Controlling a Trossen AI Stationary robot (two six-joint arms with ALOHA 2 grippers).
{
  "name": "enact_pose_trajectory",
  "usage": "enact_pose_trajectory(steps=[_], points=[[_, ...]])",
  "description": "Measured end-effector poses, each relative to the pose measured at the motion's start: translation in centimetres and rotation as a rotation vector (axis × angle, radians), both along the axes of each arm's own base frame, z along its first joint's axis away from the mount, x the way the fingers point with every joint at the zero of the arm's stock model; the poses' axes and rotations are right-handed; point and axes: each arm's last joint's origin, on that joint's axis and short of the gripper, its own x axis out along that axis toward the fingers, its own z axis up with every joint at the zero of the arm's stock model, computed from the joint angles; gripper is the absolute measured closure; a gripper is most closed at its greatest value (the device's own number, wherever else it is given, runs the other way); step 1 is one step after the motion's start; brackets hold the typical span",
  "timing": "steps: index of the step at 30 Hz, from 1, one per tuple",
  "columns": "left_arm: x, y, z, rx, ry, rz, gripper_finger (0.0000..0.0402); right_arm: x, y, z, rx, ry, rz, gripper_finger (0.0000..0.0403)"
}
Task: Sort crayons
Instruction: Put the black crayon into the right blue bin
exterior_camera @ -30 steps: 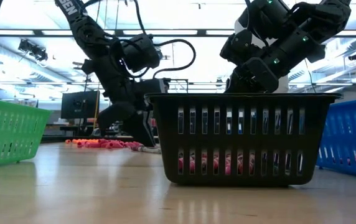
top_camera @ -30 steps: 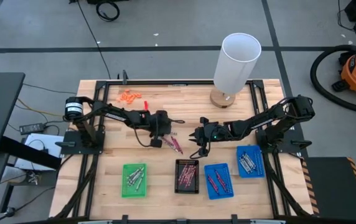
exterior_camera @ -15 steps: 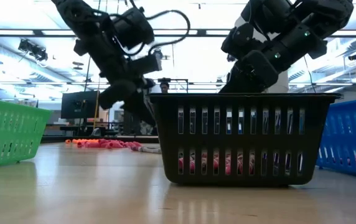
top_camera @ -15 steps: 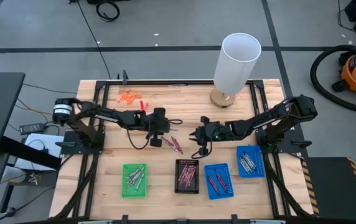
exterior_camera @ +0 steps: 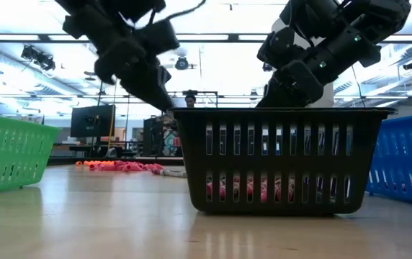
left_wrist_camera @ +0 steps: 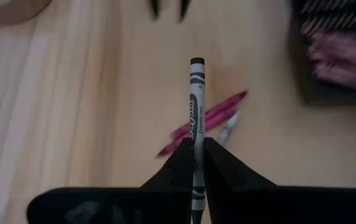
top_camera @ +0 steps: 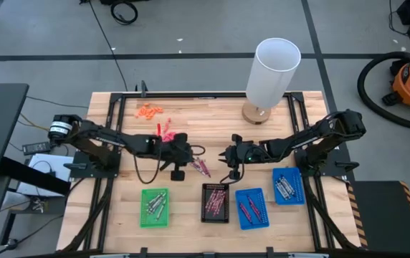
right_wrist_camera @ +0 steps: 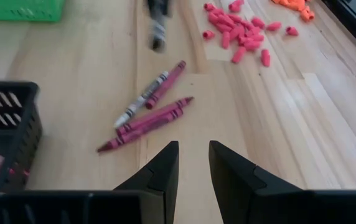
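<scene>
My left gripper [left_wrist_camera: 195, 146], near the table's middle [top_camera: 178, 173], is shut on a silvery-grey crayon [left_wrist_camera: 196, 93]. Below and just right of it, several loose crayons [right_wrist_camera: 147, 115], one grey and the rest maroon or pinkish-red, lie flat on the wood [top_camera: 201, 168]. My right gripper [right_wrist_camera: 193, 152] hangs open above the table just right of that pile [top_camera: 230, 170], with nothing between its fingers. In the low view both grippers show high up, behind the black tray [exterior_camera: 285, 158]. My left gripper pinches the grey crayon's rear half [left_wrist_camera: 195, 134] between its two fingers. The crayon lies along the fingers, and its front half sticks out past their tips. The fingers slant downward, and the crayon is lifted clear of the table.
Along the near edge stand a green tray [top_camera: 155, 208], a black tray [top_camera: 216, 203] and two blue trays [top_camera: 251, 208] [top_camera: 288, 186], each with crayons inside. Red bits [top_camera: 165, 132] and orange bits [top_camera: 150, 111] lie at the far left. A white cylinder [top_camera: 273, 72] stands at the back.
My left gripper has risen and moved toward the table's near edge, away from the loose crayons, staying shut on the grey crayon. The crayon now hangs higher above the wood. The crayons on the table have not moved.
</scene>
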Motion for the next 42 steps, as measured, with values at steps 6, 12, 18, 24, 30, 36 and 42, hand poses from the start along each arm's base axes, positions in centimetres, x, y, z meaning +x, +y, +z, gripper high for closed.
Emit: enact_pose_trajectory(steps=[6,12,18,24,30,36,42], points=[[0.2,-2.6,-0.2,-0.04,-0.033,-0.05,0.0383,-0.8,0.2,0.6,-0.01,0.032,0.014,0.0305],[0.6,-3.3,0.4,-0.004,-0.117,-0.033,0.0383,-0.9,1.4,2.2,-0.029,-0.059,0.086,0.0299],[1.2,-3.7,1.3,0.016,-0.221,-0.068,0.0383,-0.5,2.2,4.2,-0.066,-0.238,0.097,0.0276],[1.4,-3.6,1.6,0.028,-0.259,-0.056,0.0383,-0.4,3.0,5.5,-0.05,-0.363,0.127,0.0254],[1.8,-3.6,2.4,0.033,-0.355,-0.046,0.0383,-0.1,3.7,6.4,-0.046,-0.484,0.181,0.0249],[2.2,-3.7,3.5,0.032,-0.473,-0.05,0.0383,0.1,3.8,6.2,-0.064,-0.489,0.193,0.0249],[2.3,-3.5,3.9,0.034,-0.512,-0.046,0.0383,0.1,4.1,6.3,-0.085,-0.509,0.211,0.0249]])
